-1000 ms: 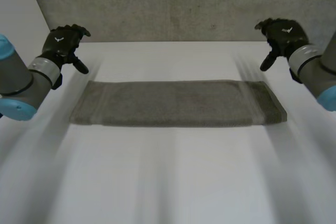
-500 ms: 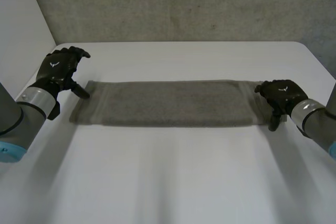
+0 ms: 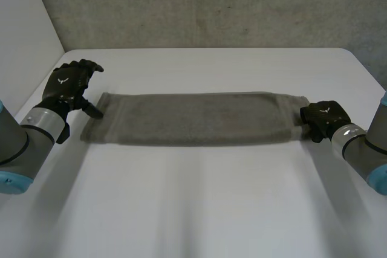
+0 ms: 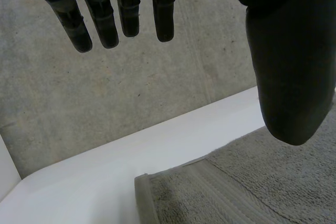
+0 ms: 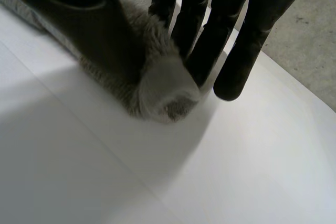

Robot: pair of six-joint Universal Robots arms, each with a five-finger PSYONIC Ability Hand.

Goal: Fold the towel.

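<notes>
Right hand (image 3: 325, 119) tight around towel (image 3: 193, 119) end

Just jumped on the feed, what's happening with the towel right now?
The grey towel lies on the white table as a long strip. The right hand pinches its right end between thumb and fingers, the cloth bunched there. The left hand is open at the strip's left end, fingers straight, thumb over the cloth, not gripping it yet. No cross fold has begun.

I seem to be running this rig in a bare robotics lab: a plain white bench (image 3: 199, 209) stands before a raw grey concrete wall (image 3: 211, 4), with a white panel (image 3: 21, 34) at its left side.
</notes>
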